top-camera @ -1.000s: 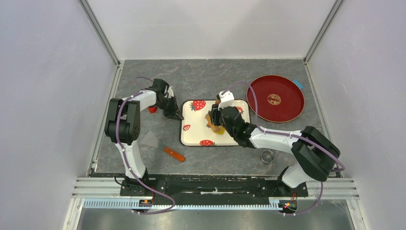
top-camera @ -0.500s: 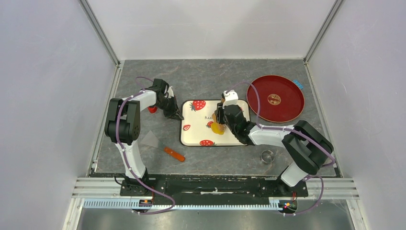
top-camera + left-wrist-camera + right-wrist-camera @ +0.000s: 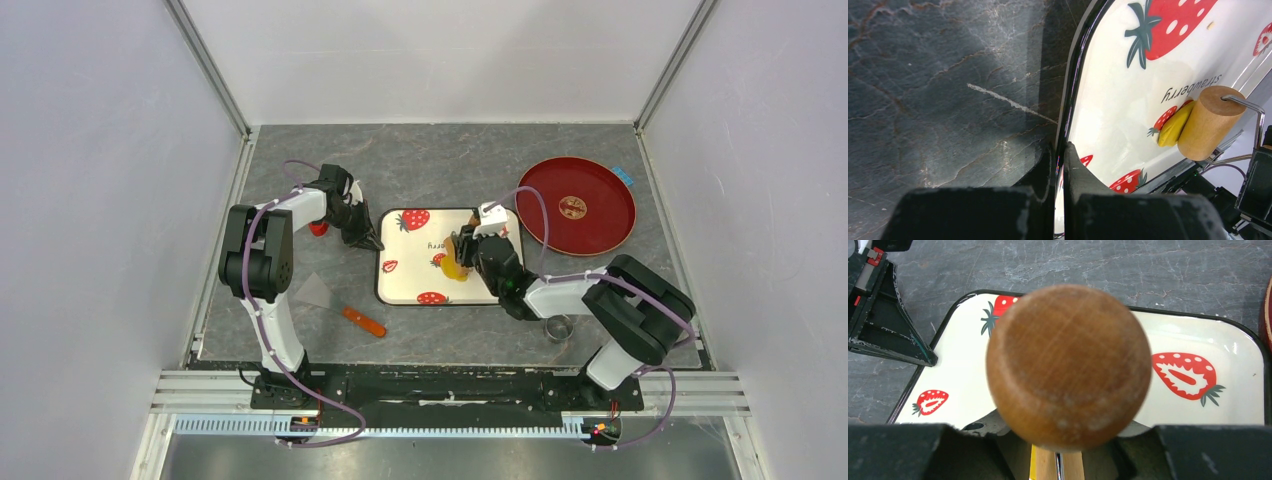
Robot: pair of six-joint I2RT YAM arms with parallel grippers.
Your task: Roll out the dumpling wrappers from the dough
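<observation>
The gray stone bench point(image 3: 430, 160) is the biggest thing here, and the two arms stand at its near edge. On its far right side lies a round red plate point(image 3: 575, 205). In the middle lies a white tray point(image 3: 410, 270) with a black rim and red strawberry pictures on it. The left claw point(image 3: 365, 240) is at the tray's left edge. From the left wrist you can see it pinched tight on the black rim, with one finger point(image 3: 1045, 165) outside the tray and the other inside. The right claw point(image 3: 466, 248) is over the right part of the tray and grips the handle of a wooden roller point(image 3: 1208, 122). From the right wrist, the round end of that handle fills the middle of the view. A flat scraper point(image 3: 340, 305) with an orange handle lies on the bench to the left of the tray, nearer the arms. The dough point(image 3: 1173, 130) is a small yellow lump on the tray. It touches the side of the roller's drum, right on a little strawberry picture. A small metal ring point(image 3: 558, 326) sits on the bench near the tray's near right corner.
</observation>
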